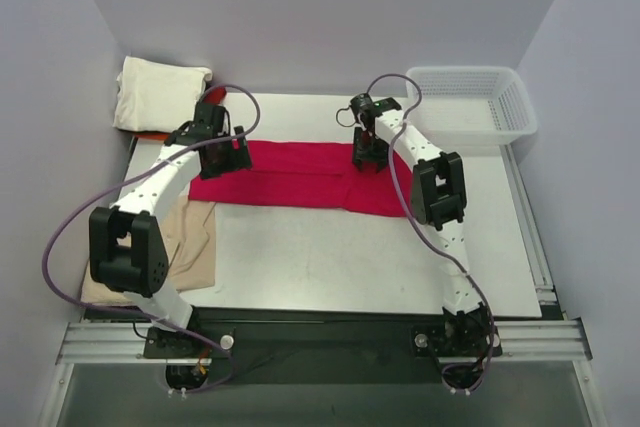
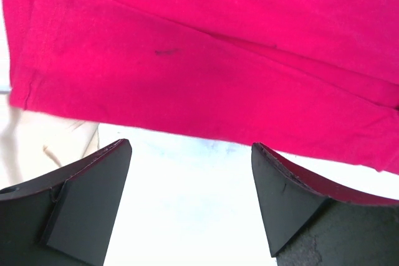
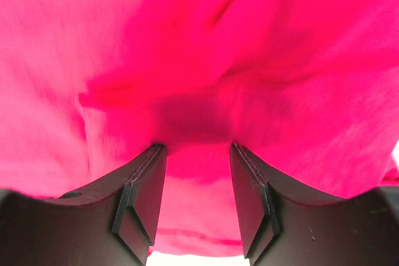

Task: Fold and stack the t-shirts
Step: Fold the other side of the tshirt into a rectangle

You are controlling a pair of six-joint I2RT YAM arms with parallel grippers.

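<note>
Red shirt point(image 1: 300, 175) flat for folding. Left gripper point(image 2: 191, 149) wide open by its edge. Right gripper point(image 3: 196, 149) half open, pressing cloth.

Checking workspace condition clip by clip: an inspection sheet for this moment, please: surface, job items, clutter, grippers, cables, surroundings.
Surface: white table, bare near the arms.
Job's things: red t-shirt in a long strip across the middle; cream-white t-shirt folded far left, orange-red t-shirt edge beneath; tan t-shirt near left, partly under the left arm.
Clutter: white basket, far right.
Grippers: left gripper open over the red shirt's edge; right gripper part-open, red cloth between its jaws, grip unclear.
Cables: a purple cable loops off each arm.
Surroundings: pale walls on three sides; metal rail at near edge.
</note>
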